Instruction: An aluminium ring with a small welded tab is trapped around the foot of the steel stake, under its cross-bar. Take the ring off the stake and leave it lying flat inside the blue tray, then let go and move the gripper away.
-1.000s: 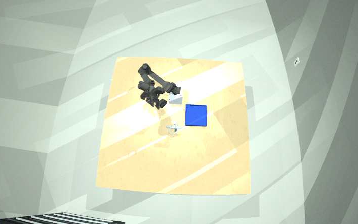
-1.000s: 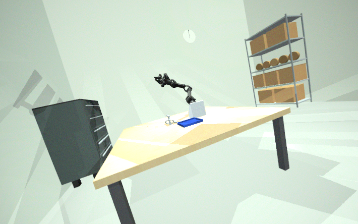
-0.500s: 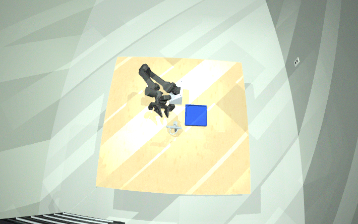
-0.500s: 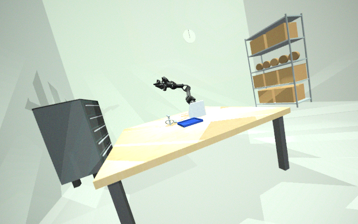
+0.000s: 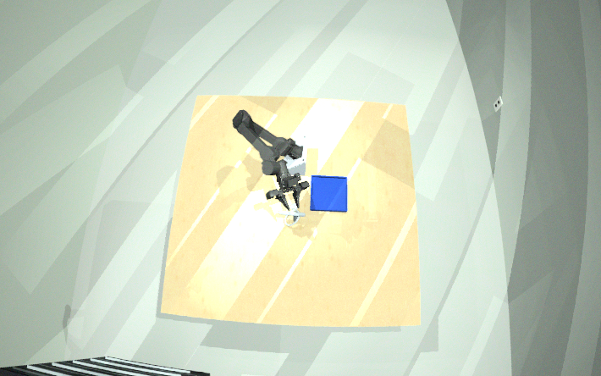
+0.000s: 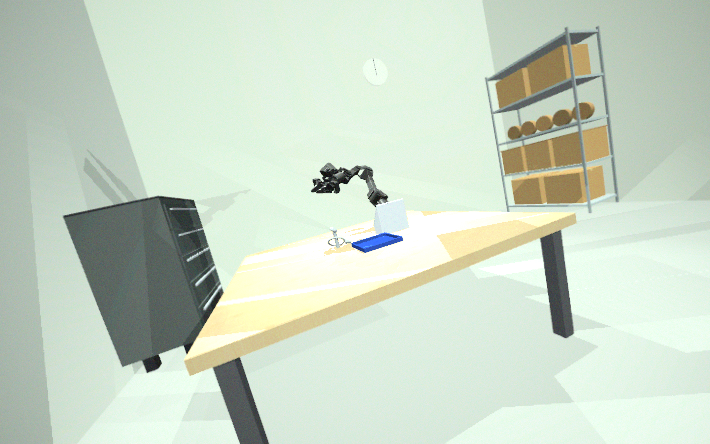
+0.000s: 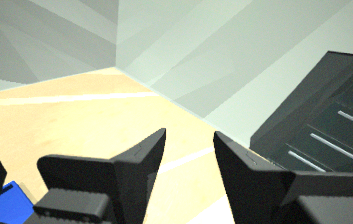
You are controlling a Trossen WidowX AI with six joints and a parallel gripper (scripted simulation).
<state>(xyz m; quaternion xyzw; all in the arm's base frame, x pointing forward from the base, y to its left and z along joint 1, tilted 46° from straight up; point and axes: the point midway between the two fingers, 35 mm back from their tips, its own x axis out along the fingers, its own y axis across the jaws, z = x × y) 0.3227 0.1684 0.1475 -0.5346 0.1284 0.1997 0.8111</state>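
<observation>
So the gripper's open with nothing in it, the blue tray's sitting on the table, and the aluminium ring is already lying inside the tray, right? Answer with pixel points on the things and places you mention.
Not quite: the exterior view shows the aluminium ring (image 5: pixel 285 221) (image 6: pixel 329 242) around the steel stake, outside the blue tray (image 5: pixel 328 193) (image 6: pixel 377 242) (image 7: pixel 11 204). The rest is right.

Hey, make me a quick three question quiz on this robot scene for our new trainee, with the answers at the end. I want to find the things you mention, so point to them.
1. True or false: the ring (image 5: pixel 286 222) (image 6: pixel 329 242) lies inside the blue tray (image 5: pixel 328 193) (image 6: pixel 377 242) (image 7: pixel 11 206).
2. Is the gripper (image 5: pixel 292 208) (image 6: pixel 313 191) (image 7: pixel 189 134) open, or shut on something?
3. Fill in the blank: in the exterior view, the rack (image 6: pixel 577 110) holds boxes and a row of round ends on the ____ shelf from the top.

Key: 1. False; 2. Open; 3. third
</observation>
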